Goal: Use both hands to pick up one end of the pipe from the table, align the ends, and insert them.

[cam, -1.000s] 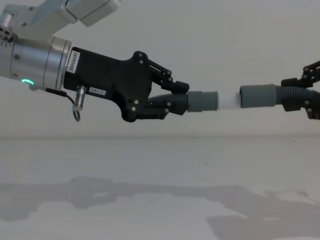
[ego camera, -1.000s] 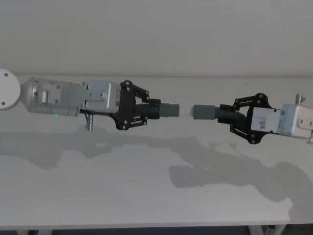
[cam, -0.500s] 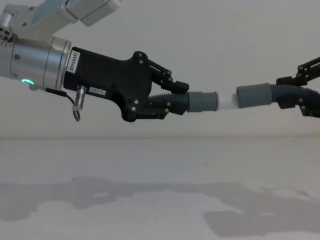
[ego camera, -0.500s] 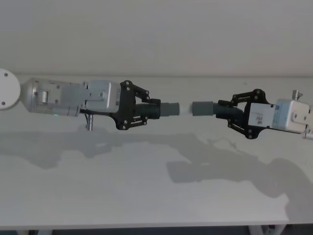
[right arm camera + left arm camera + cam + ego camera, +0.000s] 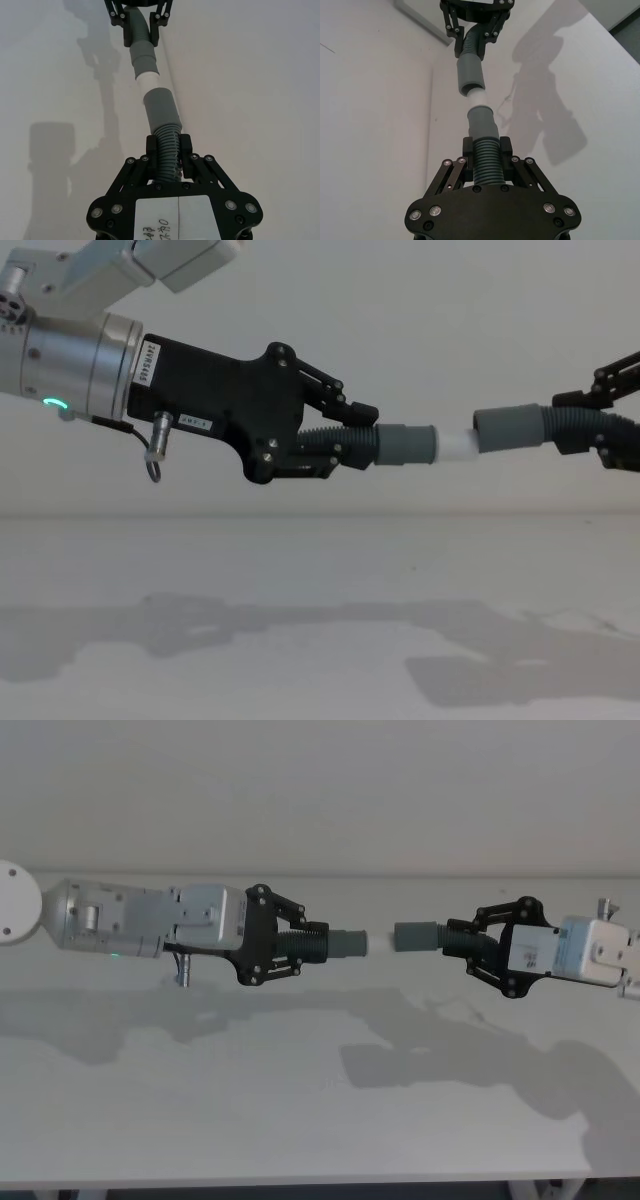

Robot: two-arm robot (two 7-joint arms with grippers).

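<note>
Left hand [image 5: 300,942]: clenched on the ribbed part of the left pipe piece [image 5: 318,944], held in the air above the white surface [image 5: 300,1100]. The grey cuff points toward the robot's right and ends in a white tip [image 5: 458,447].

Right hand [image 5: 466,942]: clenched on the ribbed part of the right pipe piece [image 5: 455,938], also clear of the surface. Its socket [image 5: 510,428] points toward the robot's left and faces the tip.

Alignment: in the chest view the socket sits slightly higher than the tip and tilts a little. The tip reaches the mouth of the socket. Whether it has entered cannot be told. Both grey cuffs are apart, with the white tip between them.
</note>
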